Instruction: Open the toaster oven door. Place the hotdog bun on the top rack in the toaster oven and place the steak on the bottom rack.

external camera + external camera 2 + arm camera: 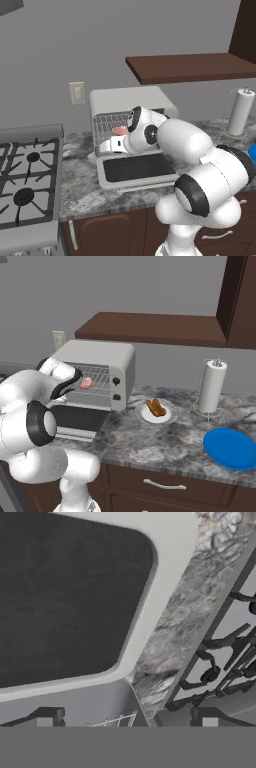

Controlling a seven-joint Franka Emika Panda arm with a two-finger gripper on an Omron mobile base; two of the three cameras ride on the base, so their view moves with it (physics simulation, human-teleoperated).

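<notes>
Steak (86, 383), pink oval slab, lies on wire rack; jaws spread wide, empty.

one steak (86, 383), one hotdog bun (156, 407), seemingly

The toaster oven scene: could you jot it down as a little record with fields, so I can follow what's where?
toaster oven: on the counter, beside the stove
toaster oven door: dropped open, lying flat
steak: inside the oven on a wire rack; which rack is hard to tell
hotdog bun: on a white dish right of the oven, not yet loaded
gripper: open, empty, above the open door
</notes>
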